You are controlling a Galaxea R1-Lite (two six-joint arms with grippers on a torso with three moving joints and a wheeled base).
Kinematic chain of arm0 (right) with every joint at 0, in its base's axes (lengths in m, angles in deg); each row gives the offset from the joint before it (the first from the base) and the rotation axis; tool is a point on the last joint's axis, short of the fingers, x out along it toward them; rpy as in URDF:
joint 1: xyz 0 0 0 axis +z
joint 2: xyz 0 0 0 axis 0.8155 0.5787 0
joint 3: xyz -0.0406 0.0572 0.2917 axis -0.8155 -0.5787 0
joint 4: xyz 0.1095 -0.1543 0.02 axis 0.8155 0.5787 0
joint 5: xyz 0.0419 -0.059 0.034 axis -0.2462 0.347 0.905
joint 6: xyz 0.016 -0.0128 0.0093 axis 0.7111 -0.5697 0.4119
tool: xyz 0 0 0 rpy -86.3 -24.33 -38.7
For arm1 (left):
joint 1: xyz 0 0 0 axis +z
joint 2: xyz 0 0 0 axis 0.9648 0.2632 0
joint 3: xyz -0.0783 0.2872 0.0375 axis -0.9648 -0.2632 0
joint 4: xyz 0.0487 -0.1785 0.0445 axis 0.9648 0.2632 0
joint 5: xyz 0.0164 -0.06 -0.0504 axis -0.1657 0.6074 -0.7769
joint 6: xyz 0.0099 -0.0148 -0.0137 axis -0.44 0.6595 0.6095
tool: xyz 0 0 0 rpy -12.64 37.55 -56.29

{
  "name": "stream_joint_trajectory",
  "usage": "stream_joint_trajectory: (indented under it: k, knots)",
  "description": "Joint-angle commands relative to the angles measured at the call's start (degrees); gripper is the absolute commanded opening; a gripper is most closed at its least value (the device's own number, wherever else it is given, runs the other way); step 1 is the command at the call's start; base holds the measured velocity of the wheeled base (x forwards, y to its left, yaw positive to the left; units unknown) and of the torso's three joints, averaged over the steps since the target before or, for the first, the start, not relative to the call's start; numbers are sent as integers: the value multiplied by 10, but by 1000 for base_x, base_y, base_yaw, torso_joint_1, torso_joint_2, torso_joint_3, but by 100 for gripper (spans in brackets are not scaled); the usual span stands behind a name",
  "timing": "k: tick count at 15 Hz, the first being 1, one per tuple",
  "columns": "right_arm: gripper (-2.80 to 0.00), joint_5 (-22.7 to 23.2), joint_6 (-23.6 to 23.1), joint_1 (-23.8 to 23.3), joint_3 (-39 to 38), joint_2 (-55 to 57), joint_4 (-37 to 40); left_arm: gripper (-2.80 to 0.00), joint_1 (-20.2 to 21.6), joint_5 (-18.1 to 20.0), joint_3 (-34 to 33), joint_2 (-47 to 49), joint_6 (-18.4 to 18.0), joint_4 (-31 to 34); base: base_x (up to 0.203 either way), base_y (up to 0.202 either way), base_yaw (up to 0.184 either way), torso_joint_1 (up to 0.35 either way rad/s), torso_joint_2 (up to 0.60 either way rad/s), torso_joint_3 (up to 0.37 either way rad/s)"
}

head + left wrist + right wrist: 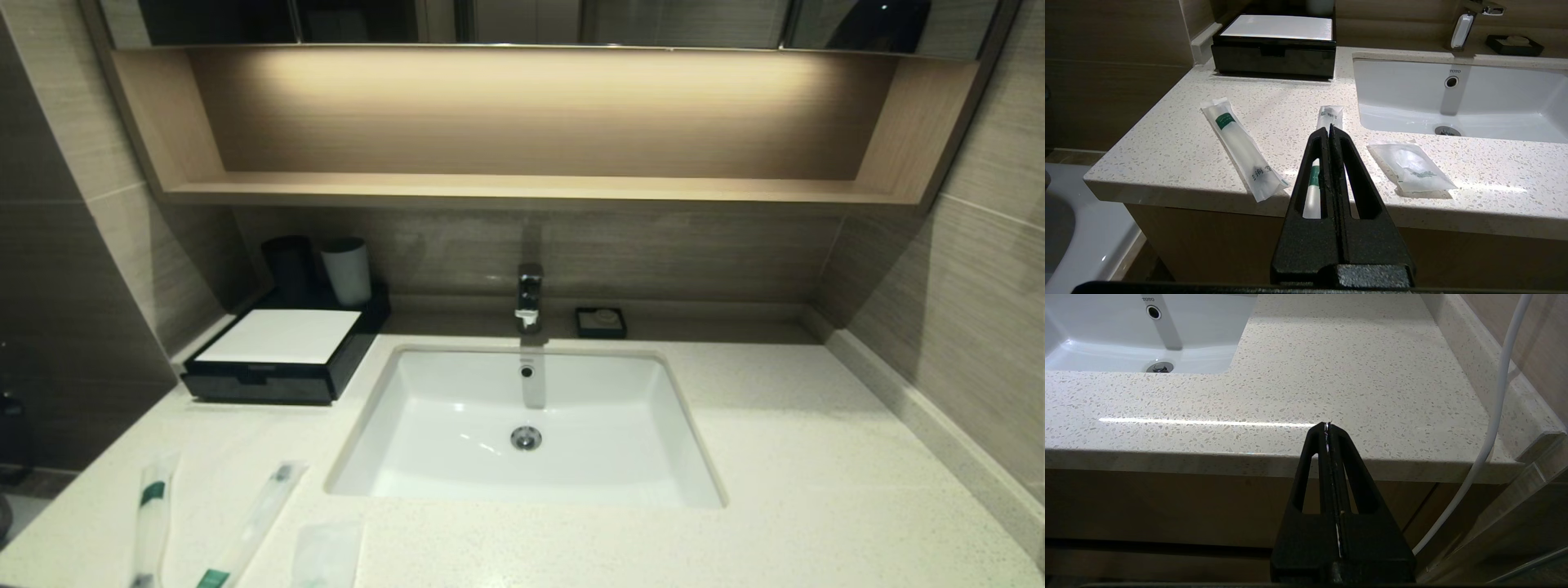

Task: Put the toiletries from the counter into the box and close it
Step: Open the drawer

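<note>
while unpacked, sachets (1241, 151) beside box (1274, 49)

Clear plastic sachets (1243, 153) on speckled polished stone counter (1474, 179); glossy black box (1274, 59), matt white top

Warm strip light glows inside the wooden shelf (522, 189); glare streaks the counter (1331, 375); side walls sit dim, edges bowed.

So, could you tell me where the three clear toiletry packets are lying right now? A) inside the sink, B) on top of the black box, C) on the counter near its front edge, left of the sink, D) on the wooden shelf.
C: the two long sachets and the squarish packet lie on the counter by its front edge.
</note>
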Motion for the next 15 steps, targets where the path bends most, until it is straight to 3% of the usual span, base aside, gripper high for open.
stream_joint_trajectory:
  k: [1,15]
  knots:
    - [-280,0,1,0,0,0,1,-280,0,0,-1,1,0,0,0,0,0,0,0,0]
    - [-280,0,1,0,0,0,1,-280,0,1,0,0,-6,2,0,0,0,0,0,0]
